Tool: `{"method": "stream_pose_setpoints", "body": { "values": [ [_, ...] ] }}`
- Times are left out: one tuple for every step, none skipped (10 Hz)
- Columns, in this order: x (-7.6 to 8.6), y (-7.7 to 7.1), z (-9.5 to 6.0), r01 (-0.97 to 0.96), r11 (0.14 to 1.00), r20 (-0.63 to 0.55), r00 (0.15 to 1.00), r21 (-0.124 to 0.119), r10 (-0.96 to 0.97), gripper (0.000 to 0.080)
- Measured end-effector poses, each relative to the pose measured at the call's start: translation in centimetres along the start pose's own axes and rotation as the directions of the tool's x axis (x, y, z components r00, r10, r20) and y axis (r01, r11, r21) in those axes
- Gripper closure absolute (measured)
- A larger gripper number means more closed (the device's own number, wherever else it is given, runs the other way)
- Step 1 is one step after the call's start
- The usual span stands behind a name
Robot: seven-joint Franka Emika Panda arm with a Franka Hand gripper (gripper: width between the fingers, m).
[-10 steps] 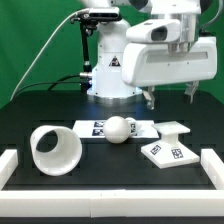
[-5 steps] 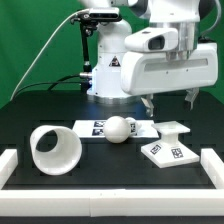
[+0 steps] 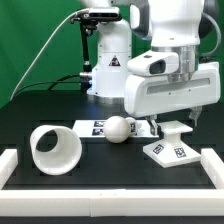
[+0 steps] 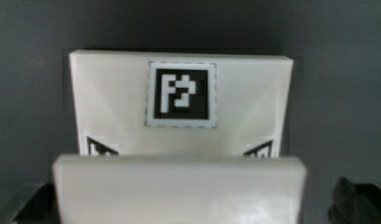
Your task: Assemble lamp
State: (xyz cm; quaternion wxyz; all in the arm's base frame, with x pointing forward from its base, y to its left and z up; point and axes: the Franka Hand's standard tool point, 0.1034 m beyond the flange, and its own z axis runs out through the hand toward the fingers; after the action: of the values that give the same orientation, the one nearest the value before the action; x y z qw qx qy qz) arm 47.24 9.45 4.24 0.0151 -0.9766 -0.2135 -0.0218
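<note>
In the exterior view, the gripper (image 3: pixel 170 122) is seen lower than half a second ago. Its fingers are spread apart, on either side of the top of the base (image 3: pixel 168 152), which is laid flat at lower right. The shade (image 3: pixel 55 150) is laid on its side at lower left, mouth turned toward the camera. The bulb (image 3: pixel 120 130) is laid at centre, and its stem cannot be told from the marker board (image 3: pixel 88 127). In the wrist view, the base (image 4: pixel 183 60) and its tag (image 4: pixel 183 96) are shown close.

white base (image 3: pixel 170 150), black-and-white tag (image 4: pixel 183 96), black table (image 3: pixel 110 168)
</note>
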Motion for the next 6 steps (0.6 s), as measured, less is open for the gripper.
{"method": "stream_pose_setpoints", "body": {
  "values": [
    [0.01, 0.24, -0.04, 0.006, 1.0, -0.003, 1.0, -0.001, -0.006, 0.01],
    [0.03, 0.13, -0.03, 0.008, 1.0, -0.002, 1.0, 0.0, -0.008, 0.01],
    [0.03, 0.14, -0.03, 0.008, 1.0, -0.002, 1.0, 0.0, -0.008, 0.0217],
    [0.03, 0.13, -0.03, 0.008, 1.0, -0.002, 1.0, 0.0, -0.008, 0.0268],
    [0.03, 0.13, -0.03, 0.008, 1.0, -0.002, 1.0, 0.0, -0.008, 0.0268],
    [0.03, 0.13, -0.03, 0.008, 1.0, -0.002, 1.0, 0.0, -0.008, 0.0268]
  ]
}}
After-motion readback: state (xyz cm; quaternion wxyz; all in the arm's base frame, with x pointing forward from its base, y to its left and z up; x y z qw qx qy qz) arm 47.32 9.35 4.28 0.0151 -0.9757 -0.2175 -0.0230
